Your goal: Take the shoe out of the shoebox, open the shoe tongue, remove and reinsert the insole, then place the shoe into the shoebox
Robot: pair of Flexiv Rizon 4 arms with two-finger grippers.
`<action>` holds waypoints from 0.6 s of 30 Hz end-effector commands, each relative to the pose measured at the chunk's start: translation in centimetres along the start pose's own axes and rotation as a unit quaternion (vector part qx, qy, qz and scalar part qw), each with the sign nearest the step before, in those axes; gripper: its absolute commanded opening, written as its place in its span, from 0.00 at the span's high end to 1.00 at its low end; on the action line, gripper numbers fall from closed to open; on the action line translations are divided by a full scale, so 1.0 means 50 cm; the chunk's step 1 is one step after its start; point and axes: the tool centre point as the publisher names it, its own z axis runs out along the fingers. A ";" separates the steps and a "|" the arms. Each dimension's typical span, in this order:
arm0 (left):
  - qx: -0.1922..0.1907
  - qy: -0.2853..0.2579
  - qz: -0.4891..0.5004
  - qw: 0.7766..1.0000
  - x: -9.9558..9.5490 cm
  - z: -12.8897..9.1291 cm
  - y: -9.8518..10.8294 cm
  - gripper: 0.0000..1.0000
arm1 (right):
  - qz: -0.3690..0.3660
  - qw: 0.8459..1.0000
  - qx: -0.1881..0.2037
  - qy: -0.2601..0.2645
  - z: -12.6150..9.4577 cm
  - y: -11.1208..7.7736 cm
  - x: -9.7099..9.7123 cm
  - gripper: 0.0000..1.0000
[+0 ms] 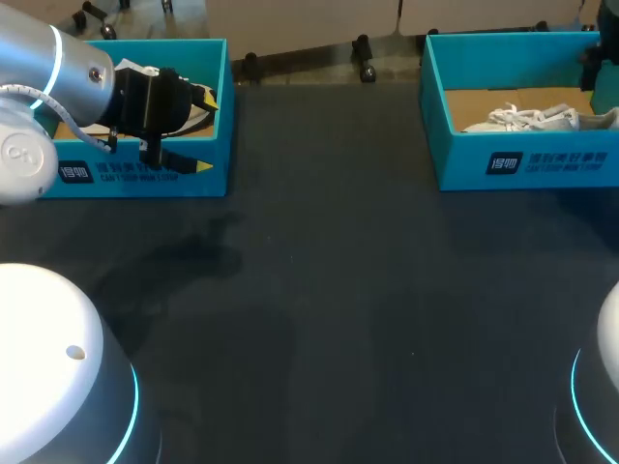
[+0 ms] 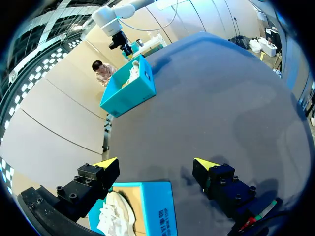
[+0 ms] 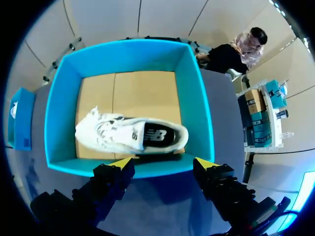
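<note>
Nothing of the task looks done yet. The right shoe (image 3: 133, 135) sits upright in the right box (image 3: 199, 108) at the far right, and the left shoe (image 2: 115, 216) sits in the left box (image 1: 184, 179) at the far left. The right gripper (image 3: 163, 163) hovers wide open, holding nothing, over its box's near wall. The left gripper (image 1: 205, 131) hangs wide open and empty over its box's right end. Lifting out, tongue, insole and return all remain.

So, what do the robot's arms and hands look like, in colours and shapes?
The left arm is silver-white with rounded joints and a thin cyan light ring. The left hand and right hand are black and blocky, with visible bolt heads; each finger ends in a bright yellow wedge tip.
</note>
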 end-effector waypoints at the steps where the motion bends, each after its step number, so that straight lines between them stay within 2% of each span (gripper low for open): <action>1: -0.003 0.001 0.000 1.000 -0.002 0.001 -0.002 0.00 | -0.005 1.000 -0.010 0.001 -0.024 -0.045 0.018 0.13; 3: -0.003 0.001 0.000 1.000 -0.002 0.001 -0.002 0.00 | -0.005 1.000 -0.009 0.004 -0.033 -0.064 0.032 0.04; 5: -0.003 0.001 0.000 1.000 -0.002 0.001 -0.002 0.00 | -0.004 1.000 -0.007 0.008 -0.038 -0.081 0.044 0.03; 10: -0.003 0.001 0.000 1.000 -0.002 0.001 -0.002 0.00 | -0.013 1.000 0.000 0.021 -0.046 -0.111 0.074 0.08; 11: -0.003 0.001 0.000 1.000 -0.002 0.001 -0.002 0.00 | -0.016 1.000 -0.002 0.023 -0.047 -0.114 0.079 0.07; 13: -0.003 0.001 0.000 1.000 -0.002 0.001 -0.002 0.00 | -0.004 1.000 -0.015 0.021 -0.049 -0.116 0.082 0.00; 18: -0.003 0.001 0.000 1.000 -0.002 0.001 -0.002 0.00 | -0.004 1.000 -0.015 0.021 -0.049 -0.116 0.082 0.00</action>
